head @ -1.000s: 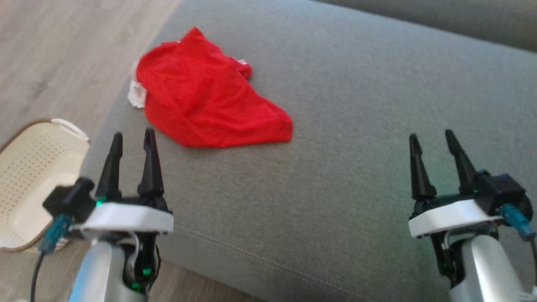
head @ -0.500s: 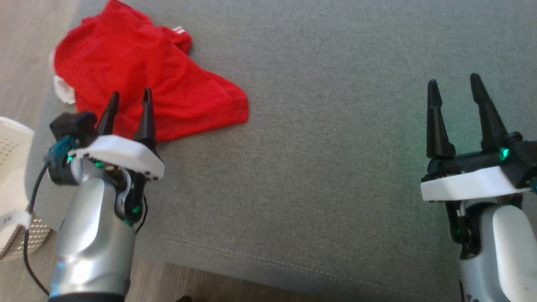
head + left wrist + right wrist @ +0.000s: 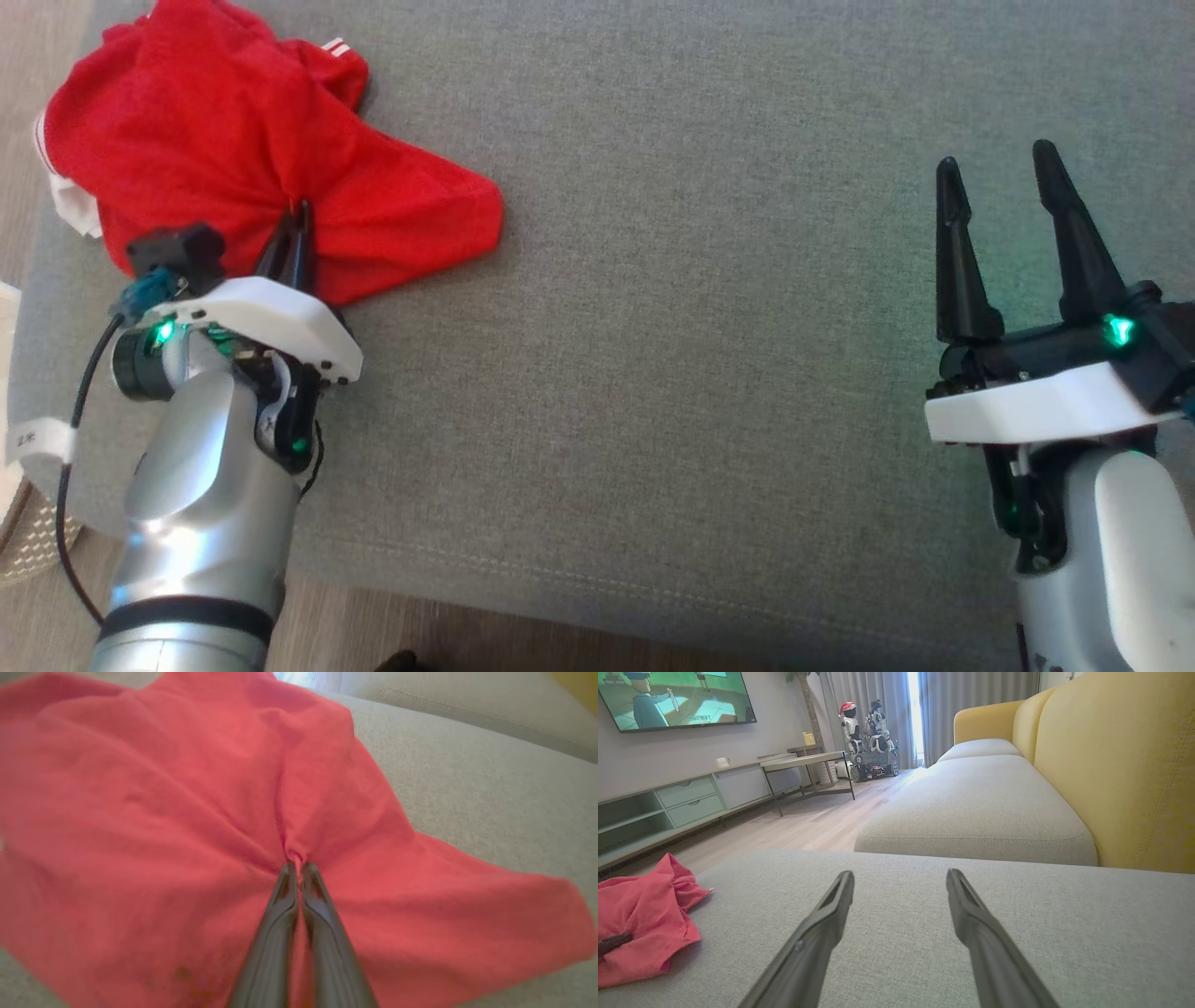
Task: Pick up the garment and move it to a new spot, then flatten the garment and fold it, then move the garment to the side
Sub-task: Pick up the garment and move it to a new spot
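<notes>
Snapped left hand (image 3: 297, 219) shut from wide open, clamping near fold of red garment (image 3: 215, 121), cloth bunched on sofa cushion (image 3: 700, 327) ahead of it. Holding right hand (image 3: 996, 159) splayed, empty, well apart. Looks secure enough to lift next.

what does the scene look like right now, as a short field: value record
surface: grey sofa cushion
garment: red garment, crumpled, at the cushion's far left corner
left claw: left claw shut, pinching a fold near the garment's middle, with the cloth puckered toward its tips
right claw: right claw open, over bare cushion, well apart from the garment
task stage: grasp made; most of the garment is lying on the cushion, not yet flattened or folded
</notes>
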`<state>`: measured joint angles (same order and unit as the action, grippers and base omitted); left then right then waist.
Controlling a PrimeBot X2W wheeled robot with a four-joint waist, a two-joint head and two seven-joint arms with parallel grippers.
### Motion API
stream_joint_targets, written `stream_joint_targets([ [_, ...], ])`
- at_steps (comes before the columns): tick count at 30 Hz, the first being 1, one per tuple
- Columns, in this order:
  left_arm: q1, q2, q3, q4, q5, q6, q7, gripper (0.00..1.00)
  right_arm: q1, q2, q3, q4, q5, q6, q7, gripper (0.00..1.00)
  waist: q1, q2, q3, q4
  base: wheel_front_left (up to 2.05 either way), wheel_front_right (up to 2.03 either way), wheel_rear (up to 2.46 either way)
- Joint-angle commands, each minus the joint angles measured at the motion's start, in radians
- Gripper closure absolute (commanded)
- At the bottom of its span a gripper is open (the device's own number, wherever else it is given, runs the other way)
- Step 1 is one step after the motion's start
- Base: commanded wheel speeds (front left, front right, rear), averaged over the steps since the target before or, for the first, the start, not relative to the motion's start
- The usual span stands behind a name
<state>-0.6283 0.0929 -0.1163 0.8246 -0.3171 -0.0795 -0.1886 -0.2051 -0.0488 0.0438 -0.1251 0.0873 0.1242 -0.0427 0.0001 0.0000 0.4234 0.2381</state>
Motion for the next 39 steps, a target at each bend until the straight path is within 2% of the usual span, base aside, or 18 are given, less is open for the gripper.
stream_joint_targets([
  [1, -0.025, 0.047, 0.033, -0.016, -0.008, 0.003, -0.023, 1.0, -0.019, -0.001, 0.019, -0.029, 0.008, 0.007, -0.002, 0.0, -0.0001, 0.0, -0.011, 0.001, 0.0, 0.0, 0.0],
  [6, -0.029, 0.063, 0.08, -0.081, -0.013, 0.029, -0.07, 1.0, -0.02, -0.001, 0.025, 0.003, 0.026, 0.007, -0.021, 0.0, -0.0001, 0.0, -0.054, -0.002, 0.0, 0.0, 0.0],
  [11, 0.016, 0.068, 0.171, -0.34, 0.004, 0.039, -0.073, 1.0, -0.02, -0.001, 0.033, 0.042, 0.055, 0.007, -0.052, 0.0, -0.0001, 0.0, -0.102, -0.017, 0.0, 0.0, 0.0],
  [18, 0.081, 0.049, 0.26, -0.733, 0.043, -0.015, -0.073, 1.0, -0.023, -0.001, 0.044, 0.09, 0.097, 0.007, -0.099, 0.0, -0.0001, 0.0, -0.14, -0.055, 0.0, 0.0, 0.0],
  [23, 0.09, 0.033, 0.285, -0.868, 0.043, -0.031, -0.073, 1.0, -0.023, -0.001, 0.05, 0.125, 0.13, 0.007, -0.138, 0.0, -0.0001, 0.0, -0.156, -0.086, 0.0, 0.0, 0.0],
  [28, 0.082, 0.022, 0.251, -0.929, 0.013, -0.041, -0.073, 1.0, -0.031, -0.001, 0.051, 0.152, 0.155, 0.007, -0.168, 0.0, -0.0001, 0.0, -0.166, -0.124, 0.0, 0.0, 0.0],
  [39, 0.02, 0.006, 0.084, -1.008, -0.003, -0.047, -0.016, 1.0, -0.061, -0.001, 0.065, 0.172, 0.194, 0.007, -0.204, 0.0, -0.0001, 0.0, -0.148, -0.24, 0.0, 0.0, 0.0],
])
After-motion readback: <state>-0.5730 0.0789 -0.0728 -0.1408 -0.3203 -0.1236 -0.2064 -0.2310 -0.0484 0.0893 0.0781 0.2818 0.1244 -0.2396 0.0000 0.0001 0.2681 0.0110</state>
